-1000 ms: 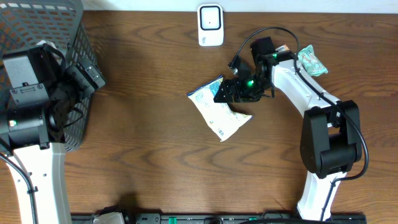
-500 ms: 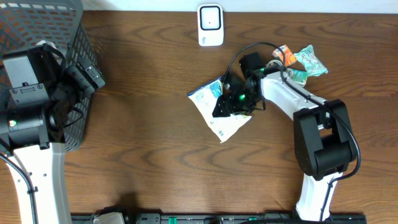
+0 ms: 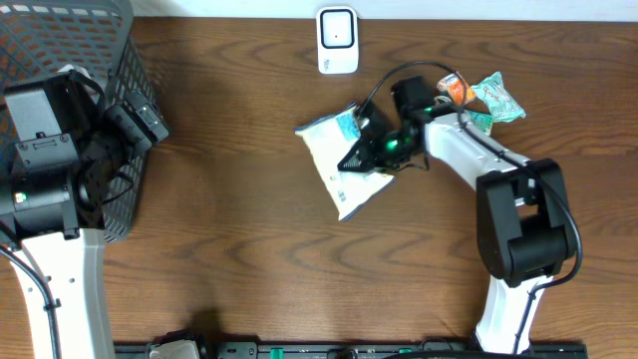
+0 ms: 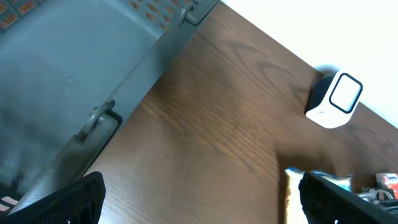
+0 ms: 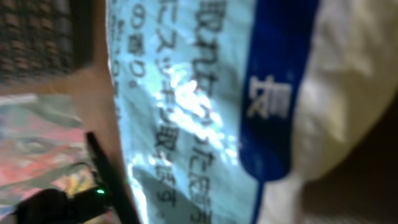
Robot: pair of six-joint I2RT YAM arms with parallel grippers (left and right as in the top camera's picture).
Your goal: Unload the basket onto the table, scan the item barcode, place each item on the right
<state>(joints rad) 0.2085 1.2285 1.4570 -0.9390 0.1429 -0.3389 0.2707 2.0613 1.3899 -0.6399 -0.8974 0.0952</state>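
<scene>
Change: your right gripper (image 3: 367, 150) has clamped the pouch (image 3: 335, 172) and shifted it up-left toward the scanner (image 3: 337, 41).
Counts: one pouch, one scanner, one basket (image 3: 70, 40), at least two small packets (image 3: 485, 98).
Pouch: mid-table, below the scanner, apart from it.
Idle arm: your left gripper (image 4: 202, 196) spread wide, empty, beside the basket.
Obstruction: right gripper covers the pouch's right edge.

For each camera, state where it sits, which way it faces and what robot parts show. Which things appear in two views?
Overhead: above the table, looking straight down; both arms show, right gripper shut on the bag.
Left wrist: on the left arm beside the basket, facing the scanner; left gripper open, fingers at the bottom corners.
Right wrist: close against the bag's print; own fingers unclear.
Shared: overhead and left wrist both show scanner and basket.
</scene>
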